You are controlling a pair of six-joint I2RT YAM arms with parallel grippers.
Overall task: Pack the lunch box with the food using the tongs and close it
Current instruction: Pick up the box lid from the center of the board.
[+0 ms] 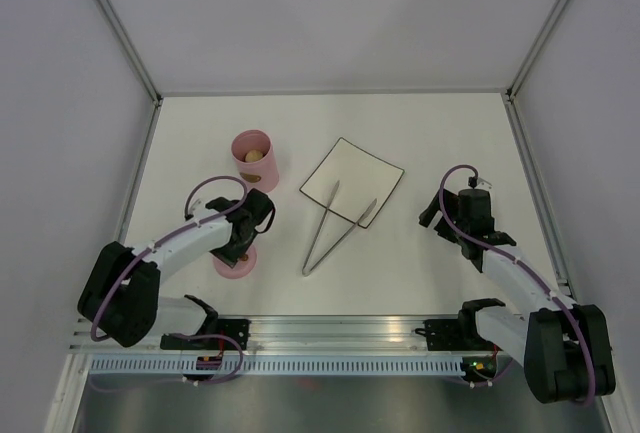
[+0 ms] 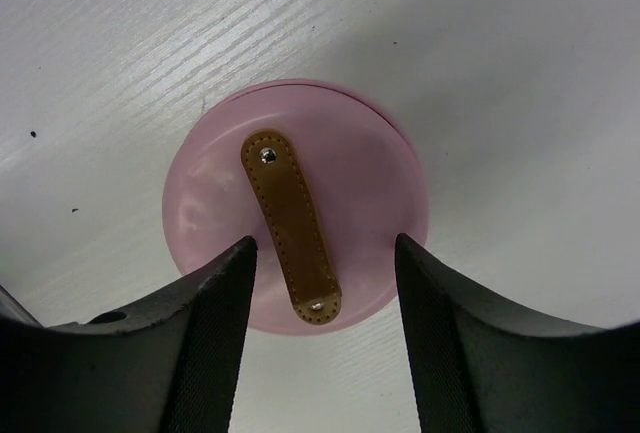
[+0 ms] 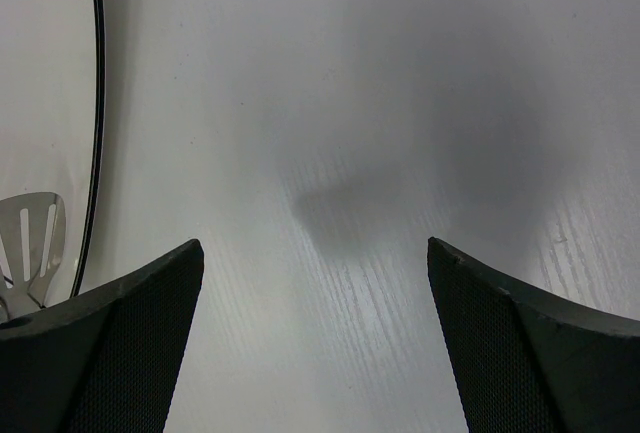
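The pink lunch box [image 1: 254, 165] stands upright and uncovered at the back left, and a beige ball of food [image 1: 254, 156] shows in its mouth. Its round pink lid [image 2: 350, 173] lies flat on the table nearer the arms, brown handle [image 2: 288, 223] up. My left gripper [image 2: 325, 253] hovers over the lid, open, its fingers [image 2: 215, 313] on either side of the handle's near end without touching it. The silvery tongs [image 1: 328, 231] lie in a V, tips on the white plate [image 1: 355, 175]. My right gripper [image 3: 315, 253] is open over bare table to the right of the plate.
In the right wrist view the plate's black-edged rim [image 3: 96, 103] and one slotted tong tip [image 3: 32, 238] sit at the left edge. White walls enclose the table on three sides. The arm bases and a metal rail [image 1: 330, 333] run along the near edge.
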